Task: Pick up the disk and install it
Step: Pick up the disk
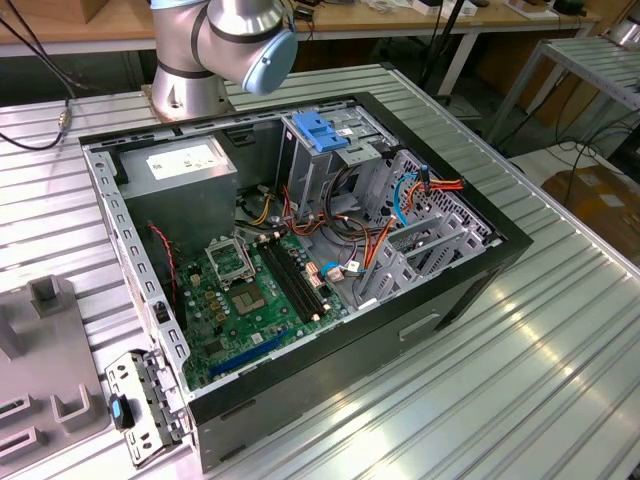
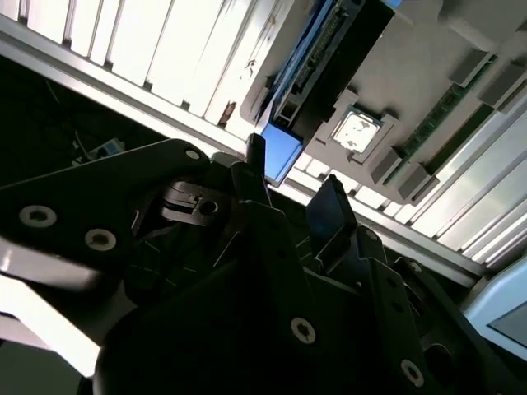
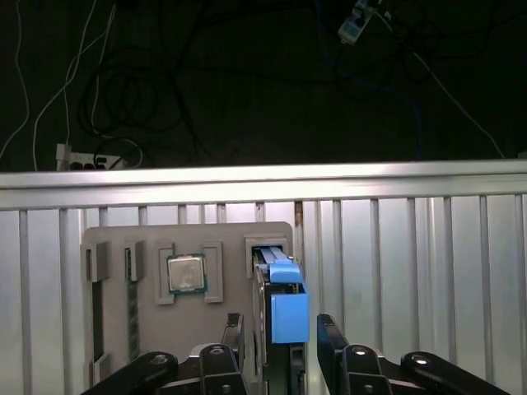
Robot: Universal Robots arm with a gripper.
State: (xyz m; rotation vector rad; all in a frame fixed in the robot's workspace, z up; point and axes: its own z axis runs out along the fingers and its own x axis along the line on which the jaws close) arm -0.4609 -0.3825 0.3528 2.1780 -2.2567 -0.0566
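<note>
Gripper [image 3: 280, 325]: black, two-fingered; jaws apart, unclenched, nothing grasped; one finger [image 3: 235, 331] on either side of the disk's near end.

Disk [image 3: 286, 311]: silver drive in a blue carrier frame; stood on edge in a slot of the grey fixture tray [image 3: 230, 247]; its blue end lay between the fingers, close to both; contact could not be told.

Processor chip [image 3: 185, 273]: seated in a recess of the same tray, just beyond the fingertips and beside the disk.

Narrow green circuit strip [image 3: 132, 306]: laid in a tray groove, further out to that side of the hand.

Ribbed metal table [image 3: 395, 271]: under tray and hand.

Computer case [image 1: 470, 290]: side open, seen in the exterior view; grey power supply box [image 1: 185, 170], motherboard [image 1: 250, 300] and a drive cage with blue top [image 1: 322, 132] inside.
</note>
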